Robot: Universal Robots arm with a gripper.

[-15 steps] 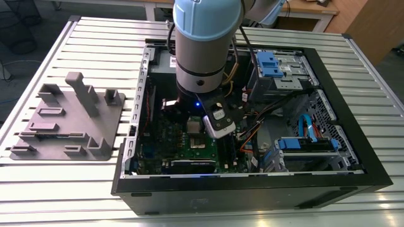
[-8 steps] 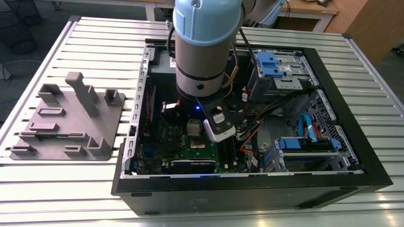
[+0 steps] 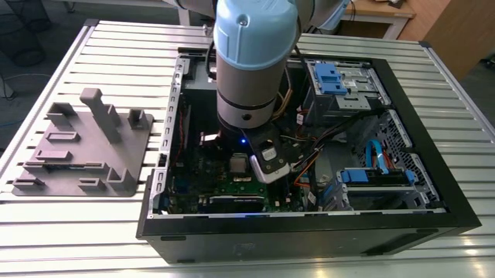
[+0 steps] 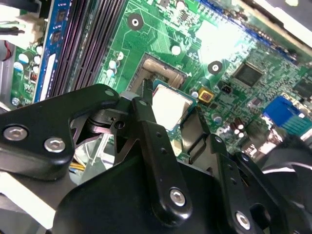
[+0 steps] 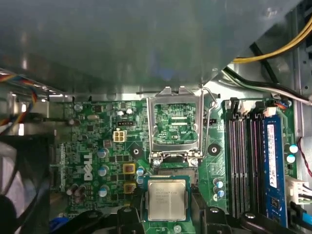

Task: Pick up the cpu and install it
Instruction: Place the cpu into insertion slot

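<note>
Hand inside the open computer case, on the end of the arm reaching down from above. Black fingers pressed against two opposite edges of the cpu, pinching it flat with its metal top up.

Cpu hangs low over the motherboard. It is near-square, so it has no real long axis. In the first wrist view its edges run roughly parallel to the socket frame.

Key relation: socket lies just beyond the cpu's far edge, away from the hand's body. The cpu overlaps the socket's near side, and by the look of it is not seated. Cannot tell the height above the contacts.

Load plate is swung open past the socket and its lever is up, so the opening is free. Memory slots run alongside, close to one finger.

Farther out, the case sits on a slatted metal surface. A grey fixture block rests on the exterior view's left, well apart from the case.
</note>
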